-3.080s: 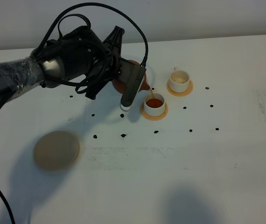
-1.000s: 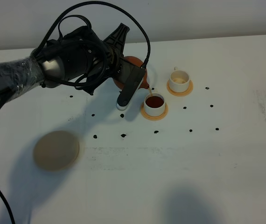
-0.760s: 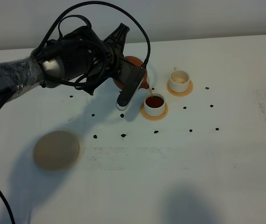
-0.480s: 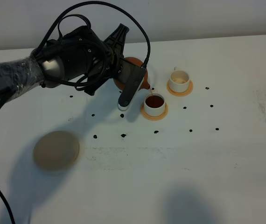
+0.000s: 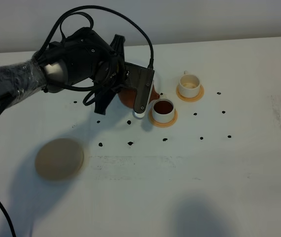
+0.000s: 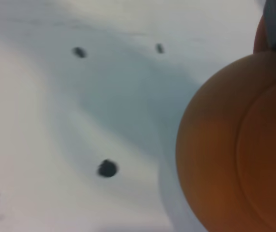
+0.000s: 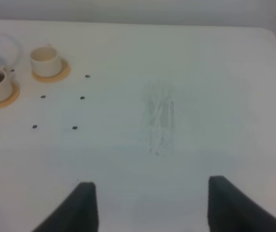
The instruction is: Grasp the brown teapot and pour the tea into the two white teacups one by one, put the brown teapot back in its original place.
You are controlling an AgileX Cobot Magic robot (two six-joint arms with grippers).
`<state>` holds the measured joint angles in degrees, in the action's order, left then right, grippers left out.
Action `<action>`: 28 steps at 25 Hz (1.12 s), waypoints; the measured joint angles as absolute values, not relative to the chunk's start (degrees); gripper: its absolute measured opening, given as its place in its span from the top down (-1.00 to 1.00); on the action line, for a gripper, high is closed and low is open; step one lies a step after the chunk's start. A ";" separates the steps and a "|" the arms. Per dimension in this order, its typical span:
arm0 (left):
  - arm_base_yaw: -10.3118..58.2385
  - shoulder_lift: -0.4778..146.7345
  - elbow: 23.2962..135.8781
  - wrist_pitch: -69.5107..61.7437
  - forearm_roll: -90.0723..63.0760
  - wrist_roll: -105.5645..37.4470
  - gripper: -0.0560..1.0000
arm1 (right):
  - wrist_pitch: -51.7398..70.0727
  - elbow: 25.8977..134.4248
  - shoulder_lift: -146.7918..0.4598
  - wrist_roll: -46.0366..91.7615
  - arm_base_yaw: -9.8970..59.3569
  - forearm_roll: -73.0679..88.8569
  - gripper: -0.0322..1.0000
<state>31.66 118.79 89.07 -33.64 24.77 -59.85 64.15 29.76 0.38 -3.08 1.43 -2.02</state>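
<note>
At the far left-centre of the worktop (image 5: 180, 177), the brown teapot (image 5: 126, 97) is gripped by the clenched left pincer (image 5: 122, 106). It sits just beside the nearer white teacup (image 5: 163, 109), which is filled with dark reddish tea (image 5: 163, 105). The second teacup (image 5: 189, 84) is seated on an orange-tan coaster (image 5: 198, 95) (interior pale). The beige disc (image 5: 59, 158) lies well apart from the teapot. The right pincer (image 7: 147, 203) is released, its jaws apart with nothing between them.

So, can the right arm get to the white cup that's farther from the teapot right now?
Probably yes. The right gripper stands open over the table, and only small dark specks lie between it and that cup. The brown teapot is by the other cup, off that path.
</note>
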 joint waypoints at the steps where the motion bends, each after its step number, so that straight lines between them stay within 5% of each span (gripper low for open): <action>1: 31.66 118.44 89.07 -34.61 23.35 -59.47 0.67 | 64.15 29.76 0.38 -3.08 1.43 -2.02 0.00; 15: 31.66 110.74 88.60 -51.75 8.89 -43.38 0.67 | 64.15 29.76 0.38 -3.08 1.43 -2.02 0.00; 28: 31.66 108.62 74.60 -42.11 4.22 -42.30 0.67 | 64.15 29.76 0.38 -3.08 1.43 -2.02 0.00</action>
<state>31.66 108.62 74.60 -42.11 4.22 -42.30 64.15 29.76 0.38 -3.08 1.43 -2.02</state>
